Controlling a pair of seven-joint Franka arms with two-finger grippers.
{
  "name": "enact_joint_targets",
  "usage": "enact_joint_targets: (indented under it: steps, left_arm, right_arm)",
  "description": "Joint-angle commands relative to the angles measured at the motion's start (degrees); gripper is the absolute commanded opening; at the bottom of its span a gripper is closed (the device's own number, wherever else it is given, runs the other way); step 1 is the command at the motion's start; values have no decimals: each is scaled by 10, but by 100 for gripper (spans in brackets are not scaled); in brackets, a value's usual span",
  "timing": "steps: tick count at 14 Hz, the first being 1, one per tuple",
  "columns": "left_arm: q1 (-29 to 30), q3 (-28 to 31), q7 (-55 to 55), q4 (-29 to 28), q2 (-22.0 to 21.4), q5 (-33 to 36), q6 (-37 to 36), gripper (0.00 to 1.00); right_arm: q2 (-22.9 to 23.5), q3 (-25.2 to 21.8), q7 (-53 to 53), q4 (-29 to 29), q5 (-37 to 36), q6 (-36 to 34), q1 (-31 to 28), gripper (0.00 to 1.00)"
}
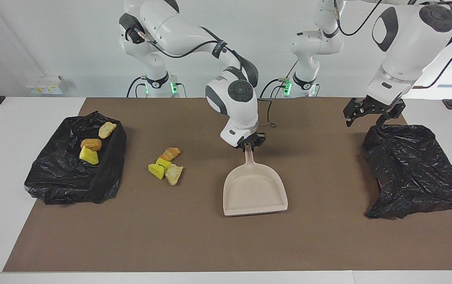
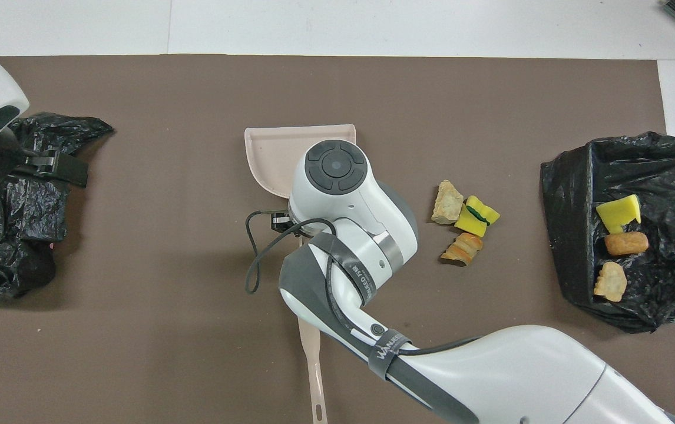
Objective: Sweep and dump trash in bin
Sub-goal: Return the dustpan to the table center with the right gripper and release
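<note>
Held just above mid-mat, dustpan (image 1: 255, 191) has its handle tip in right gripper (image 1: 248, 145). Loose trash (image 1: 166, 164) lies beside it toward the bin (image 1: 103, 185). Left gripper (image 1: 368, 114) hangs spread wide over black bag (image 1: 415, 173).

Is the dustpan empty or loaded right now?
Empty: the dustpan shows only its bare beige floor; the loose trash lies beside it on the mat.

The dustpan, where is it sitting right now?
The dustpan is held mid-table just above the brown mat, its handle pointing toward the robots with the right pincer at its tip. The loose scraps lie beside it, toward the right arm's end.
</note>
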Motion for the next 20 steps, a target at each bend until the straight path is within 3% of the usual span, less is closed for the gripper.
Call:
enact_joint_targets:
  steps: [1,4,7,9,12,15,16,20]
  left_arm:
    - [-8,13,20,-14,-19,0,-7,100]
    - [-4,15,17,-14,-20,1,-12,100]
    - [-1,15,16,-13,-19,1,-12,100]
    - [-1,15,17,-13,-20,1,-10,100]
    - [-1,15,17,-13,-19,1,-10,100]
    - [-1,15,17,-13,-19,1,-10,100]
    - [-1,15,17,-13,-19,1,-10,100]
    - [-1,15,17,-13,-19,1,-10,100]
  right_arm:
    - [-2,4,6,-15,-19,14,1,100]
    - [-42,7,5,-16,-20,-23,-3,100]
    - [-132,15,-43,-28,22,-152,-16,100]
    - [-204,15,-66,-90,60,-182,-12,100]
    - [-288,16,-77,-205,110,-155,17,100]
    - [-371,16,-110,-346,167,-52,34,100]
    - [-377,16,-131,-371,181,-38,37,100]
    - [-325,16,-134,-396,182,27,81,100]
